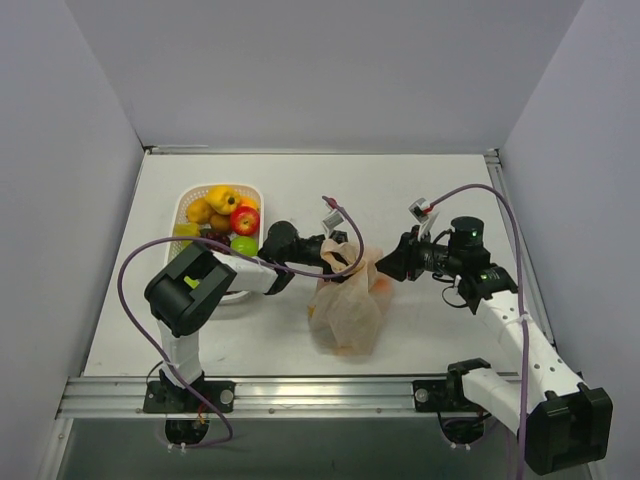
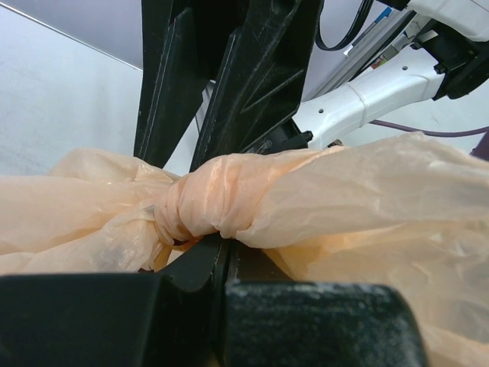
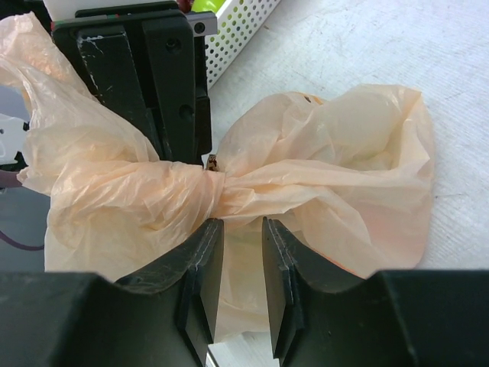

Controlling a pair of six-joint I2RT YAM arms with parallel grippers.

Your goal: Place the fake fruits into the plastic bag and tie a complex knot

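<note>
Near the middle of the white table (image 1: 300,185) lies a thin, crinkly, translucent pale orange plastic bag (image 1: 345,312). Its mouth is gathered and twisted into a tight, wrapped knot (image 2: 218,206). Loose film fans out on both sides of the knot, and the fuller part of the plastic bag rests on the table toward the arms' bases. Orange patches show through the film, but I cannot tell which fruit they belong to.

From the left, the left gripper (image 1: 338,250) reaches across to the bag's neck. Its jaws are fully closed, with the tips tucked right under the knot and pinching the bunched film there.

Opposite it, the right gripper (image 3: 241,237) meets the same spot from the right. Its jaws stand a little apart with a narrow gap between them, just beside the knot, and pale film shows through that gap. The two grippers nearly touch across the knot.

To the left of the bag, behind the left arm, sits a white lattice plastic basket (image 1: 186,206). Glossy fake fruits (image 1: 222,205) are piled in it: several yellow ones, a red apple (image 1: 243,220) and a green apple (image 1: 243,245) at the side nearest the bag.
</note>
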